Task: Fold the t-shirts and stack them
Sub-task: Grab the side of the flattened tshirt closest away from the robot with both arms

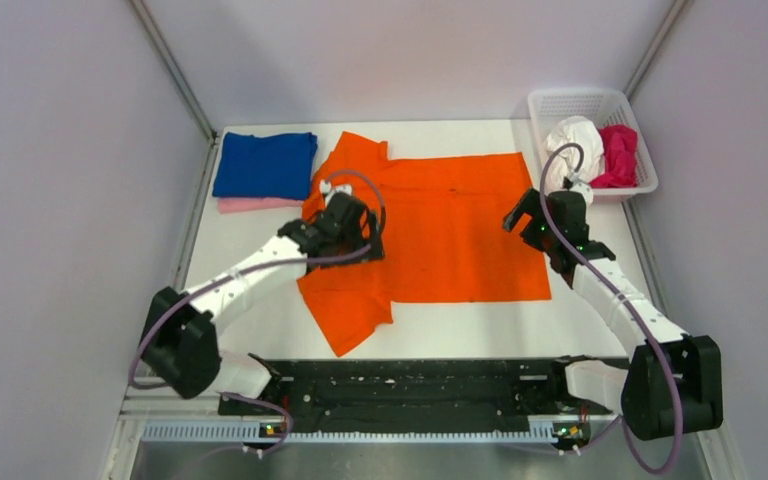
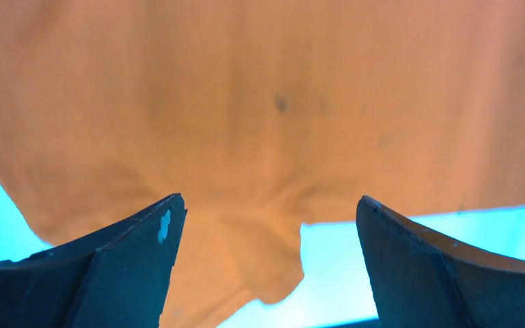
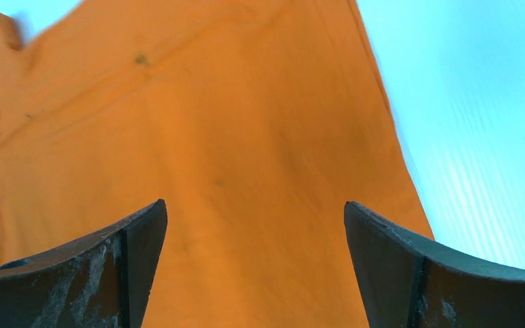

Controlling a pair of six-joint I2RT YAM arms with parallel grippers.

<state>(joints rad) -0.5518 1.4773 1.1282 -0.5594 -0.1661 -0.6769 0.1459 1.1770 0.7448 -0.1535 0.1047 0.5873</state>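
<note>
The bright orange t-shirt (image 1: 440, 225) lies spread flat across the middle of the table, collar to the left, hem to the right. It fills the left wrist view (image 2: 260, 102) and the right wrist view (image 3: 212, 150). My left gripper (image 1: 360, 225) hovers open and empty over the collar end. My right gripper (image 1: 522, 218) hovers open and empty over the hem edge. A folded royal blue shirt (image 1: 265, 165) lies on a folded pale pink shirt (image 1: 255, 204) at the back left. A white shirt (image 1: 572, 140) and a magenta shirt (image 1: 617, 152) sit crumpled in the basket.
The white plastic lattice basket (image 1: 570, 100) stands at the back right corner. Grey walls enclose the white table (image 1: 460, 325) on three sides. The arm bases and a black rail run along the near edge.
</note>
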